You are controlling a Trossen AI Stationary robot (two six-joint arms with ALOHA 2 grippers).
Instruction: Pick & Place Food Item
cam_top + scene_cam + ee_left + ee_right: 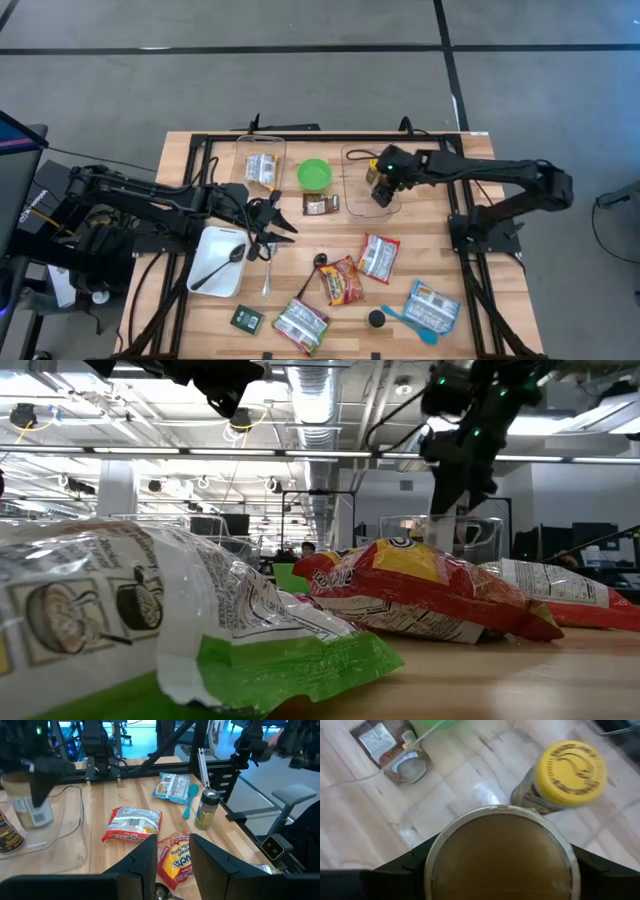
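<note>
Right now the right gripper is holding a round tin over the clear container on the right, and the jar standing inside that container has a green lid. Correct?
Not quite: the jar's lid is yellow, as the right wrist view shows. The rest holds: the right gripper grips a round tin over the clear container.

Even, bright light falls from overhead, and in the low view rows of ceiling lights [150, 405] glow white and bloom. Shadows on the wooden table [430, 250] are soft and short in the high view. In the low view the nearest packet [150, 620] is blurred, being so close. The right wrist view is smeared, perhaps by motion; the yellow lid [572, 767] has soft edges and glare whitens the clear container [470, 785] floor.
</note>
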